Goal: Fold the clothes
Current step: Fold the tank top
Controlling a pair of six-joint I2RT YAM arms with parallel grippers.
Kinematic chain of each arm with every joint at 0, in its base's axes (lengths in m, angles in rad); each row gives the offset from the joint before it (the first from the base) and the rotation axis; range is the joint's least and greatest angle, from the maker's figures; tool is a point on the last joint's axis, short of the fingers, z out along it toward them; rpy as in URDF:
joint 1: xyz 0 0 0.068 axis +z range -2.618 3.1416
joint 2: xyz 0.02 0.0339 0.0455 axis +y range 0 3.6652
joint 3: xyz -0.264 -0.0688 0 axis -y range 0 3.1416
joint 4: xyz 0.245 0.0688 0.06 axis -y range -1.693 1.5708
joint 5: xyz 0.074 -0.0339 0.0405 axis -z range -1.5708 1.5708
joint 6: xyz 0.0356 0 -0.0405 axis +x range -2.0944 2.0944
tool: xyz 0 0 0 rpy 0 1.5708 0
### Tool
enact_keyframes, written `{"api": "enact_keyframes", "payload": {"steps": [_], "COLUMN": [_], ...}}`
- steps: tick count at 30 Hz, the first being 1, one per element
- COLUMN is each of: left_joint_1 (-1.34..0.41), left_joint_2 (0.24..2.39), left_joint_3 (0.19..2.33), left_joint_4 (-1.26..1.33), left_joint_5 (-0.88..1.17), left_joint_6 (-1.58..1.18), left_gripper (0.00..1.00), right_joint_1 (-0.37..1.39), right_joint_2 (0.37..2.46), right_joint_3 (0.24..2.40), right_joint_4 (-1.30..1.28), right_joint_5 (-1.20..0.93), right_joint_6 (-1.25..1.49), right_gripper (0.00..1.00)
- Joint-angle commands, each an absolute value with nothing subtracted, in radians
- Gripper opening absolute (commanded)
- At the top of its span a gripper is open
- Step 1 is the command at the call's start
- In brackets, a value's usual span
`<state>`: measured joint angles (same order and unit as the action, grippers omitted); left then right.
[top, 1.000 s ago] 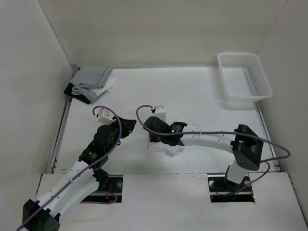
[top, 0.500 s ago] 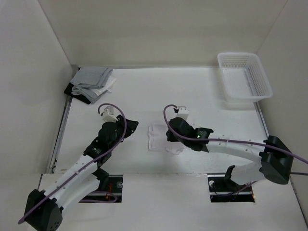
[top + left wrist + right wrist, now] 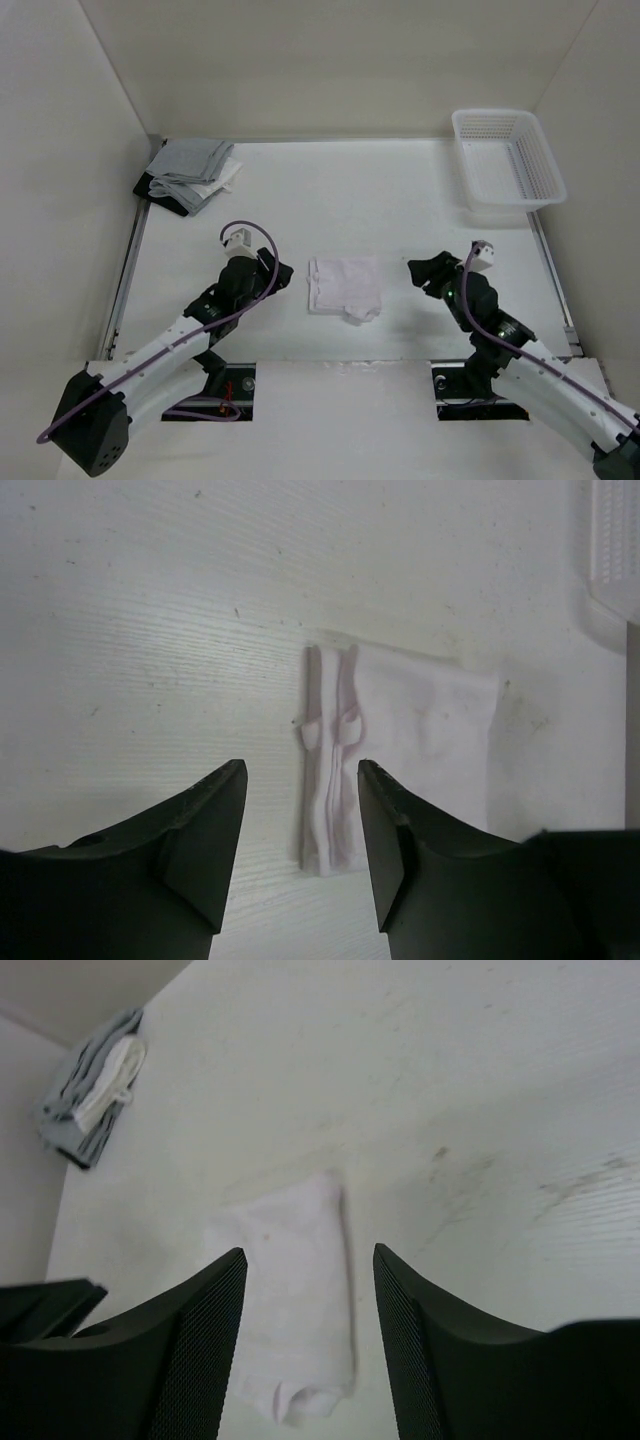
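Left hand [image 3: 268, 274] and right hand [image 3: 424, 272] flank the white T-shirt [image 3: 344, 285], which lies folded into a small rectangle mid-worktop [image 3: 400, 190], toward the near edge. The fold looks about done, apart from a loose lump on its near side. A good finish would press that lump flat from above without dragging the layers. Both hands hover with jaws wide apart, holding and touching nothing. The left is just beside the shirt, the right a little farther off.
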<state>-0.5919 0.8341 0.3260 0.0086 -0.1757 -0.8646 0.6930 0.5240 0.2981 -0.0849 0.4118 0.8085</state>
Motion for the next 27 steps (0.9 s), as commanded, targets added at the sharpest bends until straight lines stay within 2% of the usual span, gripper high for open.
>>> {"api": "enact_keyframes", "payload": {"steps": [1, 10, 20, 27], "left_joint_1": [-0.565, -0.554, -0.579, -0.59], "left_joint_2": [0.798, 0.787, 0.854, 0.931], "left_joint_3": [0.318, 0.351, 0.365, 0.393], "left_joint_4": [-0.038, -0.048, 0.041, 0.054], "left_joint_5": [-0.196, -0.184, -0.196, -0.201], "left_joint_6": [-0.83, -0.839, -0.841, -0.808], "left_gripper": [0.47, 0.52, 0.49, 0.46], "right_joint_1": [0.587, 0.507, 0.53, 0.539], "right_joint_2": [0.491, 0.575, 0.529, 0.583], "right_joint_3": [0.253, 0.152, 0.13, 0.143], "right_joint_4": [-0.078, 0.116, 0.153, 0.169], "right_joint_5": [0.387, 0.404, 0.437, 0.433], "right_joint_6": [0.827, 0.819, 0.792, 0.788], "right_gripper": [0.61, 0.6, 0.62, 0.63]}}
